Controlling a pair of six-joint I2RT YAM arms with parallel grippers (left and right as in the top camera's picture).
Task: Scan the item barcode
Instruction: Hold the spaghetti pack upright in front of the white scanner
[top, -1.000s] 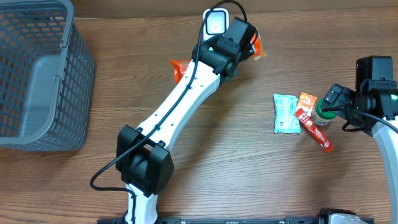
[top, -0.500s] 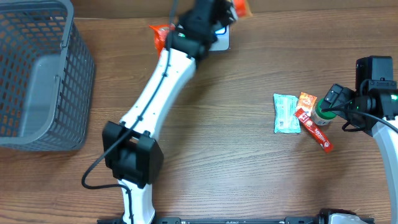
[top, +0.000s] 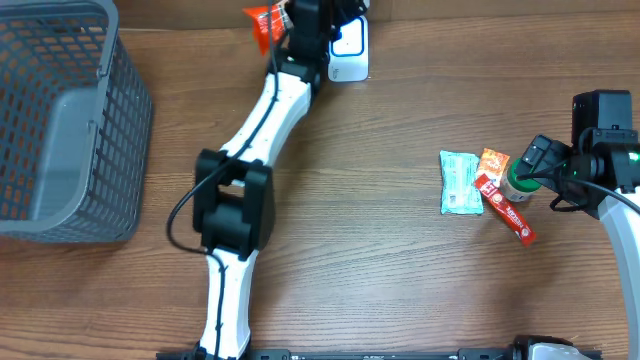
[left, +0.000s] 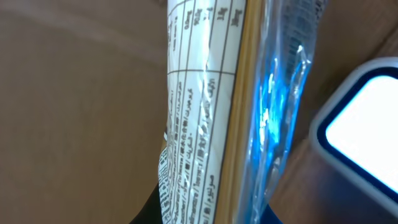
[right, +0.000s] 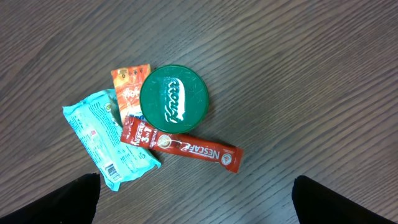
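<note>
The left pincer (top: 297, 14) is clenched on an orange plastic snack packet (top: 262, 22) at the tabletop's (top: 400, 280) far edge, just beside the white box scanner (top: 349, 48). In the wrist view the packet stands edge-on, long axis running away from the pincer. Its white table of print is too fine to read, and its glossy blue-glinting side faces the scanner. The right pincer (right: 196, 196) hangs released over a green "Knorr" lid (right: 173, 99) and a red "NESCAFE 3in1" stick (right: 180, 145).

**Lighting and image quality in the three views**

Overhead view: even, diffuse light on the wooden table (top: 400, 290), with faint, soft shadows. Left wrist view: the close packet (left: 199, 124) is fairly sharp, with blue glare on its film; the scanner window (left: 367, 118) is overexposed white. Right wrist view: sharp, evenly lit
</note>
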